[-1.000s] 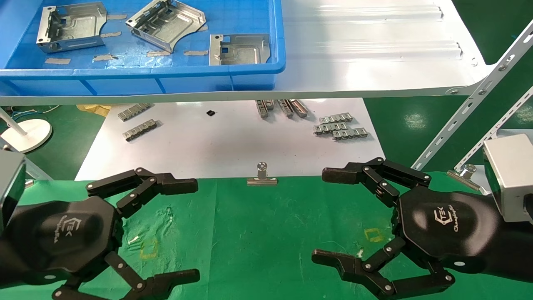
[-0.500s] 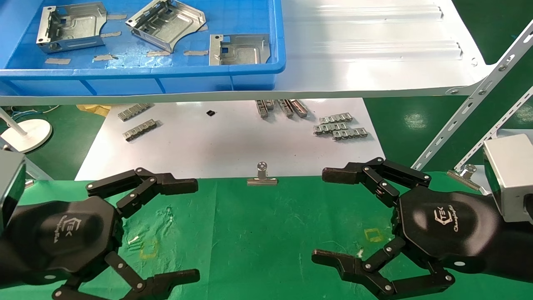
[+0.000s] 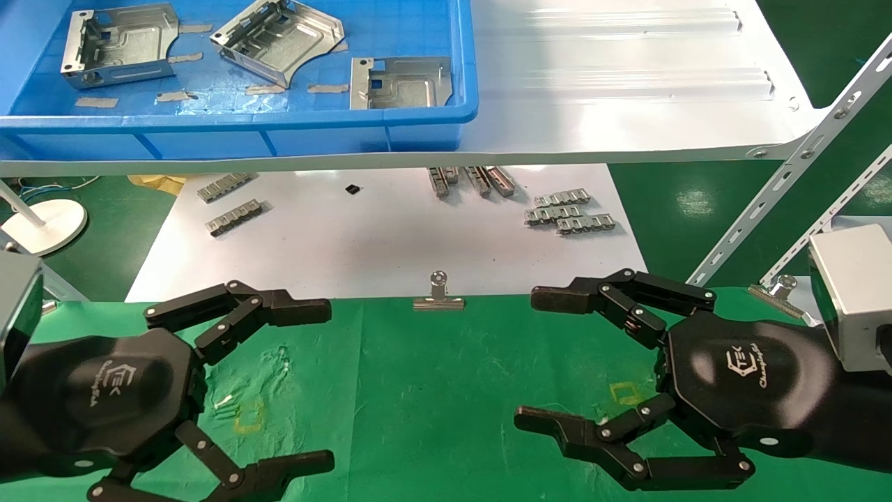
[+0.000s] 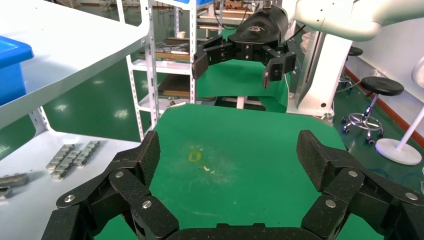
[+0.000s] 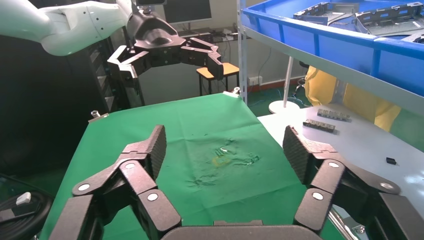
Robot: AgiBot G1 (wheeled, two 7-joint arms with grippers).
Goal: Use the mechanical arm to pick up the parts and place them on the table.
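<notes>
While three stamped silver parts point(image 3: 279, 38) sit in the blue tray point(image 3: 460, 104), both black link-fingered grippers, left gripper point(image 3: 306, 383) and right gripper point(image 3: 536, 362), hover spread wide and empty over the wrinkled green desk point(image 3: 432, 390).

Factory workshop, green floor point(image 4: 95, 107), steel racking point(image 4: 150, 60), blue parts bin point(image 3: 279, 132), stools point(image 4: 382, 86)

Your three parts point(image 3: 279, 38) sit in the bin point(image 3: 418, 118) at 11 o'clock, shelf point(image 3: 627, 104) above the counter point(image 3: 432, 390).
</notes>
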